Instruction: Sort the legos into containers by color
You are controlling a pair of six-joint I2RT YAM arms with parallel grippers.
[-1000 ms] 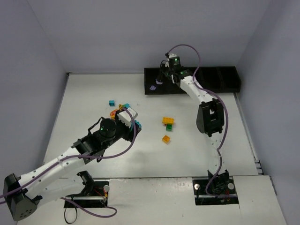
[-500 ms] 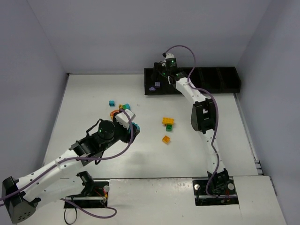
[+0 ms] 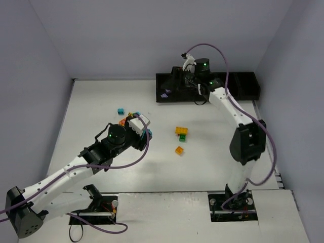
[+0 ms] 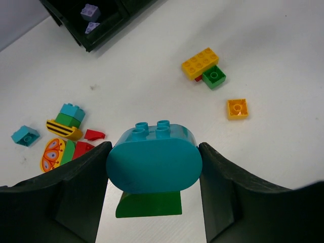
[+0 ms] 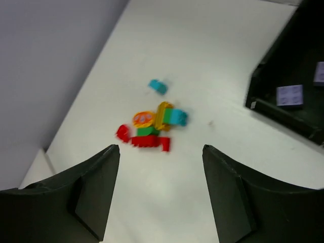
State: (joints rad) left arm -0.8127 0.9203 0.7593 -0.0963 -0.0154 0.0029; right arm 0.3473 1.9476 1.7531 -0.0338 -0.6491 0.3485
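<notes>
White table [image 3: 101,101] — two lilac legos [image 4: 90,11] binned; left gripper [image 4: 153,152] clamps one teal lego [image 4: 152,169], right gripper [image 5: 159,152] gapes.

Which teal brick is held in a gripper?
The rounded teal brick, with a green piece under it, clamped in the left gripper. The lone teal brick and the stacked teal brick lie loose.

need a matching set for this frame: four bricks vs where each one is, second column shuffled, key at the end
Column 1
1. teal rounded brick
2. lilac bricks
3. small orange square brick
4. long yellow brick

Column 2
A. alone on the table
B. held in the left gripper
C. touching a green brick
D. inside the black tray

Pairs: 1-B; 2-D; 3-A; 4-C
</notes>
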